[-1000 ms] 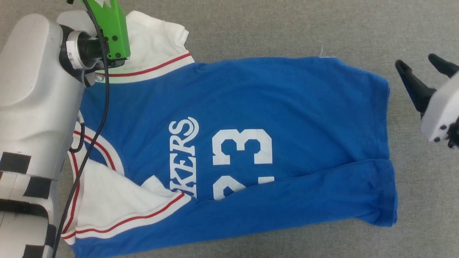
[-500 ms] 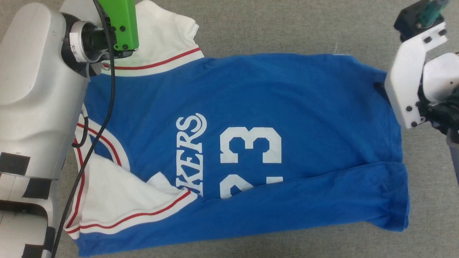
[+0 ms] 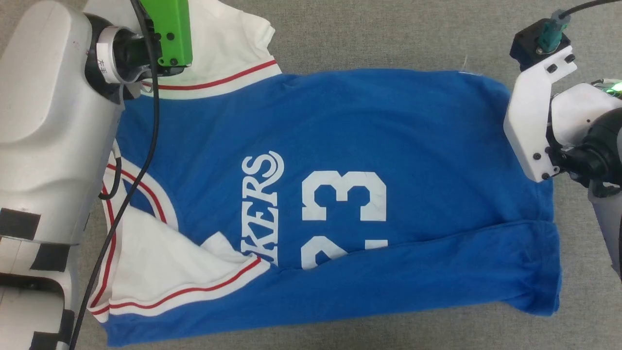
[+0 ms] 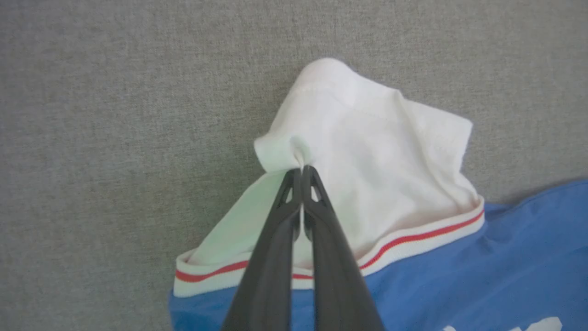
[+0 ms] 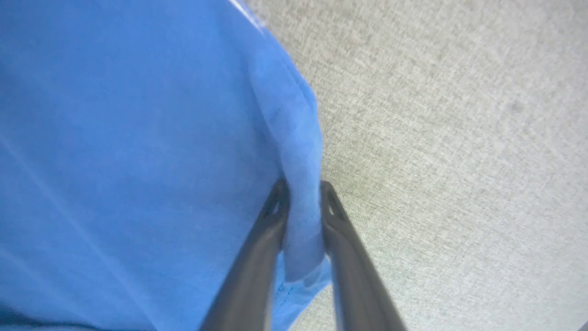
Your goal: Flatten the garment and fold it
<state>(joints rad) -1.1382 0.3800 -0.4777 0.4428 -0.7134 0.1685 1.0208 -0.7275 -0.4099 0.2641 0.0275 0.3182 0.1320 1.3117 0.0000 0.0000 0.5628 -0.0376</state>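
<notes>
Both jaws are gripping the blue jersey T-shirt [image 3: 340, 136].
The left jaws, shut, are pinching its white sleeve [image 4: 367, 151]; the right jaws, narrow, are holding its blue hem [image 5: 298, 184].

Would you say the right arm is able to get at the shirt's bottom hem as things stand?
Probably yes: the right tool has the garment's blue hem between its fingers, with nothing in the way.
</notes>
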